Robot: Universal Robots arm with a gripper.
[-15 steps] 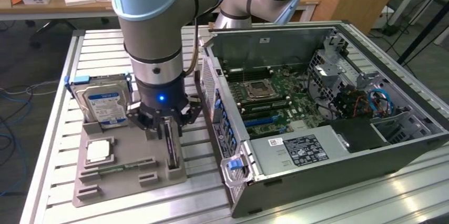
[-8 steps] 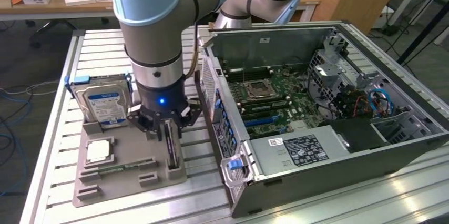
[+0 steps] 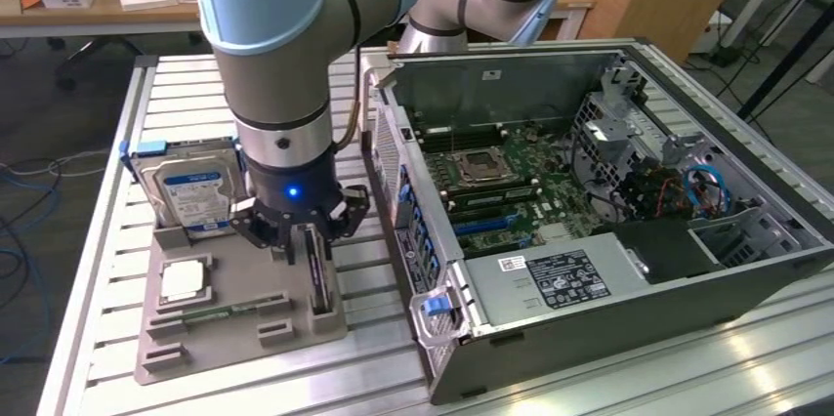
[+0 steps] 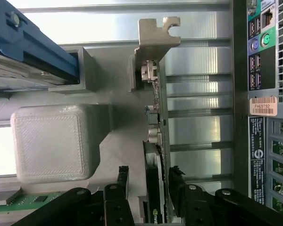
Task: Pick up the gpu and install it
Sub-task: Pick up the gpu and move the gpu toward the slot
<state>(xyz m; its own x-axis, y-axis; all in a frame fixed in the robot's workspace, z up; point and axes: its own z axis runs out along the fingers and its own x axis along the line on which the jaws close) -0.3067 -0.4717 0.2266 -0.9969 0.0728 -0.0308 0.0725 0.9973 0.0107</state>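
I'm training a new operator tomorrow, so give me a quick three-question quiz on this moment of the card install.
1. True or false: the graphics card already sits inside the computer case.
2. Which part stands upright in the grey holder, next to the arm? A) hard drive B) fan C) power supply
3. Fill in: the fingers of the gripper stand on either side of the ____, and the jaws are ____.

Key
1. False: the card stands on edge in the grey holder, outside the case.
2. A.
3. graphics card; open.
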